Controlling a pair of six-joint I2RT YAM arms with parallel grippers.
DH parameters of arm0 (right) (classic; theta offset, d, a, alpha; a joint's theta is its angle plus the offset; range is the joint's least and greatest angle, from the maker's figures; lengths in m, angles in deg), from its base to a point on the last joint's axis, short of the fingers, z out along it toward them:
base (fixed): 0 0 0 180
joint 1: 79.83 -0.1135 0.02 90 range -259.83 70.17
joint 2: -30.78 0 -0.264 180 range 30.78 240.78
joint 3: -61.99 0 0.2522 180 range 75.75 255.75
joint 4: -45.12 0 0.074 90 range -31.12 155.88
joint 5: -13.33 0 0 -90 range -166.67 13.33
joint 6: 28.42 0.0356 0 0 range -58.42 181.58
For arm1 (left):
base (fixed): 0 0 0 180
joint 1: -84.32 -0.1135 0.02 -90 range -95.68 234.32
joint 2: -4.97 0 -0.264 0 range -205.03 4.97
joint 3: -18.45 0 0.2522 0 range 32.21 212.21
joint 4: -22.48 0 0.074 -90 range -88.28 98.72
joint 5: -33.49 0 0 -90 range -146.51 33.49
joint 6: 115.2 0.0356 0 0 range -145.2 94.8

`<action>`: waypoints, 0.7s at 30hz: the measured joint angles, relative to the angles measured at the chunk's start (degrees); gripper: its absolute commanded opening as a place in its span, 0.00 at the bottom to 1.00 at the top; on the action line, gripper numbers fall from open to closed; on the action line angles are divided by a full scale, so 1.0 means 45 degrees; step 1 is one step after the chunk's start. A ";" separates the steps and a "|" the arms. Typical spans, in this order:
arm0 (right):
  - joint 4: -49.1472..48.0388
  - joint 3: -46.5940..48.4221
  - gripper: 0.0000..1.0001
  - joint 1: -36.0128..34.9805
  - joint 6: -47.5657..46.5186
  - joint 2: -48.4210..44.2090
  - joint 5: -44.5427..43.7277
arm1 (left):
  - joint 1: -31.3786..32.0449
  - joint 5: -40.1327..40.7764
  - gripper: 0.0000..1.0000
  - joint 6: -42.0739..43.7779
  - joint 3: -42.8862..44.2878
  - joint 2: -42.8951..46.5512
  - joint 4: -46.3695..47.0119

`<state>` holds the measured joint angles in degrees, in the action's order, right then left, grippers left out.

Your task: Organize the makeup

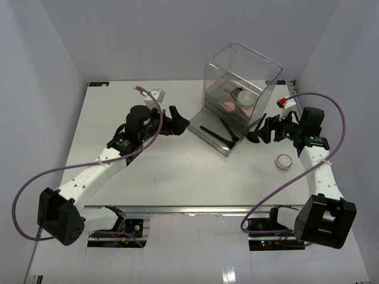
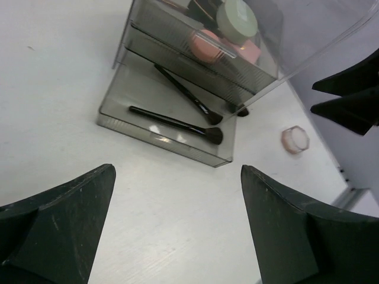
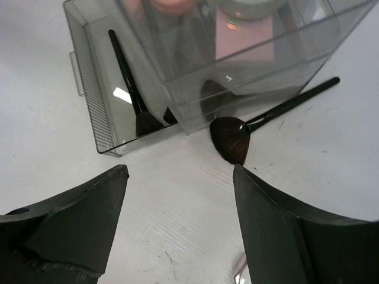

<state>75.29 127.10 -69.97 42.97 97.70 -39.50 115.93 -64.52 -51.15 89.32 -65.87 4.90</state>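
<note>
The left gripper [image 2: 177, 171] hangs over bare table [image 1: 148, 171] left of the organiser, its fingers spread wide with nothing between them. Just ahead of it the bottom drawer [image 2: 127, 89] stands pulled out, and two black-handled brushes [image 2: 177, 122] lie flat in it, bristle ends toward the right. Above the drawer, inside the clear drawer box [image 1: 249, 65], a pink compact [image 2: 206, 44] and a pale green compact [image 2: 237, 18] sit side by side in an upper tier. To the right of the box the right gripper [image 3: 180, 168] is well above the table, fingers also wide and empty, with a loose brush [image 3: 231, 139] lying just ahead of them — its dark bristle head right beside the box's base, its handle angling away. A small pink jar [image 1: 285, 161] sits on the table near that arm. The step in hand looks like filling the drawer with brushes, and this last one appears to be the right arm's to fetch. That calls for lowering over the slim handle rather than the soft head, closing squarely across it — it lies flat, so the fingertips must reach nearly to the table — then carrying it round to the open drawer.
</note>
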 measured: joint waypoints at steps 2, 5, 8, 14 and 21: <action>-0.0135 0.0055 0.78 0.0012 0.0893 0.0681 -0.0578 | -0.0092 0.0319 0.98 0.0864 -0.0943 0.0987 0.0312; -0.0269 0.0234 0.77 0.0012 0.2258 0.1872 -0.1618 | -0.0096 0.0675 0.98 0.1912 -0.1224 0.1305 0.0430; -0.0223 0.0586 0.74 0.0016 0.3487 0.2820 -0.2670 | -0.0096 0.0991 0.98 0.2628 -0.1346 0.1511 0.0472; -0.0524 0.2163 0.67 0.0022 0.5055 0.4829 -0.4217 | -0.0096 0.1107 0.98 0.3066 -0.1831 0.2398 0.0557; -0.0685 0.3799 0.62 -0.0022 0.6334 0.7341 -0.4964 | -0.0096 0.1293 0.98 0.3229 -0.1882 0.2492 0.0568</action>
<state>72.21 144.20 -70.07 71.48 130.73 -61.84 115.49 -58.70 -36.62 80.85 -54.66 7.45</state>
